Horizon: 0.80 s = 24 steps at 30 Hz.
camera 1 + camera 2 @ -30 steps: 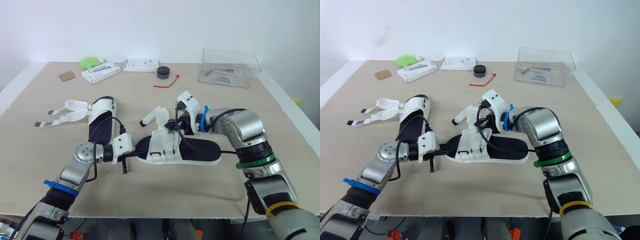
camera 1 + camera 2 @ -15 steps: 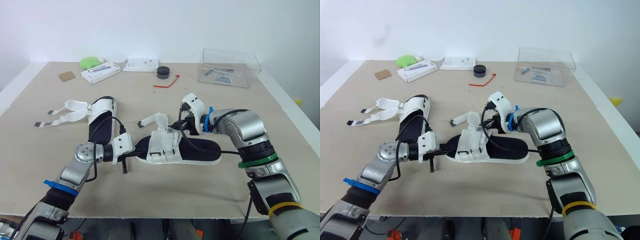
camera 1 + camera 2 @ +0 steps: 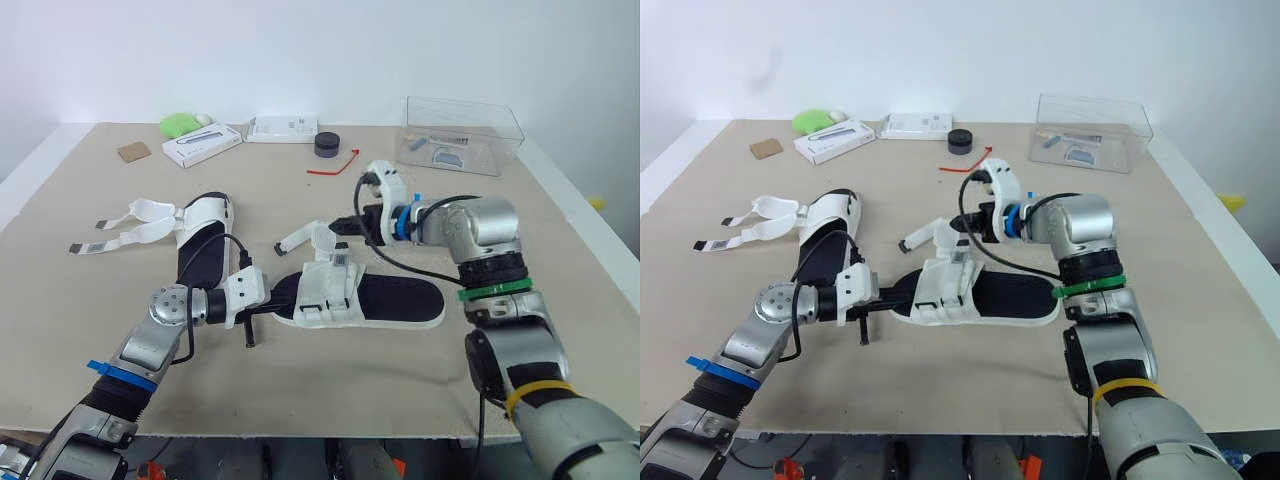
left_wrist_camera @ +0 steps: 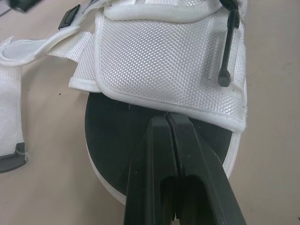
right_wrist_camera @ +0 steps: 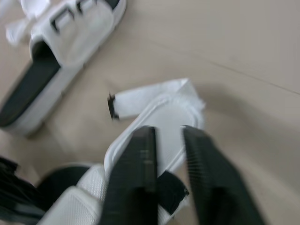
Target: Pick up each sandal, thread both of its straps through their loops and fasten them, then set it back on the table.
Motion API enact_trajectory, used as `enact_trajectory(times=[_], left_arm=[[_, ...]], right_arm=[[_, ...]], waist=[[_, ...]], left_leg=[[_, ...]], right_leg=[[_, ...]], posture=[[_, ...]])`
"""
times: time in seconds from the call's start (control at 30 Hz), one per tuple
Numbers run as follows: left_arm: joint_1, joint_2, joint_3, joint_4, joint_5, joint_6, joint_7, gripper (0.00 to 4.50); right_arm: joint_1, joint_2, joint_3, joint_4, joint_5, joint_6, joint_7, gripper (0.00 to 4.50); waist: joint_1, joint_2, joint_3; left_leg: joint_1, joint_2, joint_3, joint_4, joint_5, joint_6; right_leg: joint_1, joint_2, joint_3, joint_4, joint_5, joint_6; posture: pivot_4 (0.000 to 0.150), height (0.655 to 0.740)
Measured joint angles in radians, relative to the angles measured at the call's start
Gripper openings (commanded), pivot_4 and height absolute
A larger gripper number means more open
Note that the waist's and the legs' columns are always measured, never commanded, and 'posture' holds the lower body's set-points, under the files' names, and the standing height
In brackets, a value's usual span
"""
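White woven sandal with black footbed [image 3: 385, 300], white-soled; lies flat near the middle of the beige surface [image 3: 90, 330], lengthwise across the robot's front; broad white upper [image 3: 328, 290] sits over the part toward the robot's left; one loose white strap with a dark tip [image 3: 300, 240] stands off the upper on the far side, tip pointing to the robot's left.

Left gripper [image 4: 167, 118] at the sandal's left end; jaws closed tight together, nothing seen between them; tips lie over the black footbed at the hem of the upper.

Right gripper [image 5: 168, 132] at the rounded root of the loose strap, on the sandal's far side; jaws narrowly parted, the white flap showing in the gap; whether they pinch it cannot be told.

Second white sandal with black footbed [image 3: 203, 240] lies on the surface to the robot's left and a little farther off, apart from the first; its two long white straps [image 3: 125, 225] unfastened, splayed flat toward the left edge.

Along the far side, left to right: brown card square [image 3: 133, 152]; green rounded object [image 3: 180, 125]; white flat box with dark print [image 3: 202, 145]; second white flat box [image 3: 282, 129]; black round puck [image 3: 327, 145]; red cord [image 3: 335, 165]; clear plastic container [image 3: 462, 135] with small items inside.
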<state>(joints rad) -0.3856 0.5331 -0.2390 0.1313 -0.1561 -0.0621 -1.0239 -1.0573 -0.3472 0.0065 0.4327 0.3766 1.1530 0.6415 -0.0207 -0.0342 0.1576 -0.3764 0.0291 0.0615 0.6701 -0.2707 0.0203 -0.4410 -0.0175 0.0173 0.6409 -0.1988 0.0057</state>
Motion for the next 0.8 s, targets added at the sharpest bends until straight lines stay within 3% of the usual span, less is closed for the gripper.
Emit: enact_trajectory(times=[0.1,0.17,0.8], left_arm=[[0.001,0.000,0.001,0.000,0.000,0.000,0.001,0.00],[0.002,0.000,0.001,0.000,0.000,0.000,0.002,0.00],[0.004,0.001,0.002,-0.001,0.000,-0.003,0.009,0.00]], right_arm=[[-0.023,0.017,-0.062,0.059,0.025,0.045,-0.023,3.85],[-0.038,0.026,-0.089,0.095,0.034,0.069,-0.039,4.47],[-0.087,0.091,-0.144,0.372,0.071,0.106,0.021,4.47]], waist=[[0.000,0.000,0.000],[0.000,0.000,0.000],[-0.002,0.001,0.001]], left_leg=[[0.000,0.000,0.000,0.000,0.000,0.000],[0.000,0.000,-0.001,0.000,0.000,0.000],[0.000,0.000,-0.001,0.000,0.000,0.000]], right_leg=[[0.000,0.000,0.000,0.000,0.000,0.000],[0.000,0.000,0.000,0.000,0.000,0.000],[0.000,0.003,0.000,0.000,0.001,0.002]], posture=[[0.150,0.7400],[0.150,0.7400],[0.150,0.7400]])
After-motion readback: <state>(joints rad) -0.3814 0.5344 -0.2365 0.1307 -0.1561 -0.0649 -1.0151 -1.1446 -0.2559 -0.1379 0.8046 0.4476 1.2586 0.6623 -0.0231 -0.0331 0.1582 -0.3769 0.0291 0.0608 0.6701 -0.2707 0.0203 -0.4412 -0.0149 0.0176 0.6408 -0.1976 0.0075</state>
